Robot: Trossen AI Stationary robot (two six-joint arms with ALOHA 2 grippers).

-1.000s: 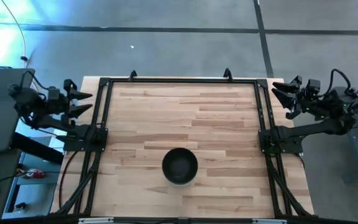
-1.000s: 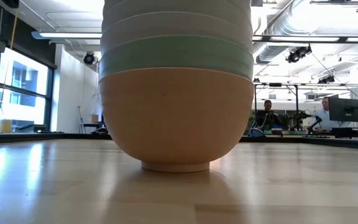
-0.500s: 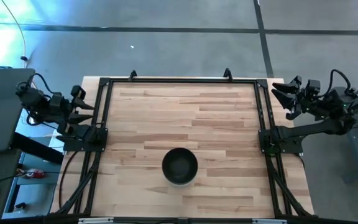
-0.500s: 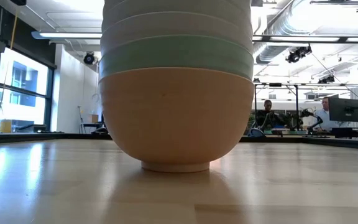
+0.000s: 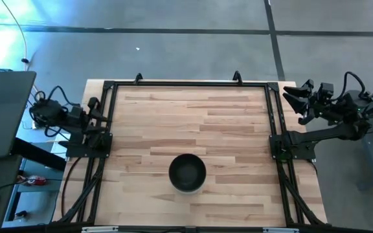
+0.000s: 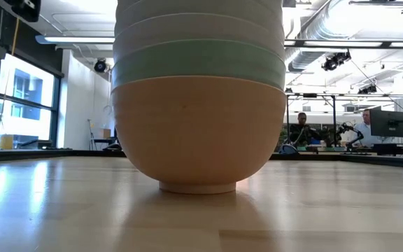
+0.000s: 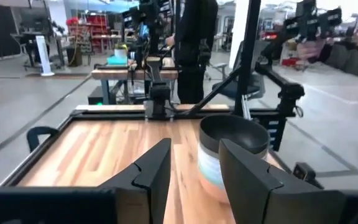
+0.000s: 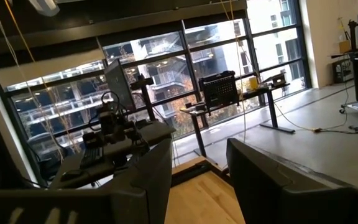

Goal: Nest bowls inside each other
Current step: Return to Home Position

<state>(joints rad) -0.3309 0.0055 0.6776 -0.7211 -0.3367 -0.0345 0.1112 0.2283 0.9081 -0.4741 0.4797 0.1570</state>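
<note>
The bowls stand nested in one stack near the middle of the table's near half. The black bowl is on top. In the low view the peach-orange bowl is at the bottom and rests on the wood by its foot ring. A mint green bowl and white ones sit above it. My left gripper is open at the table's left edge, pointing across the table; its wrist view shows the stack beyond the fingers. My right gripper is open beyond the far right corner.
A black metal frame runs round the wooden table top. Both arm bases sit at the left and right edges. People and desks show in the room behind the table. The wood around the stack is bare.
The left arm has moved forward and folded down over the table's left edge, its gripper ending close by the frame. The right arm and the bowl stack have kept still.
</note>
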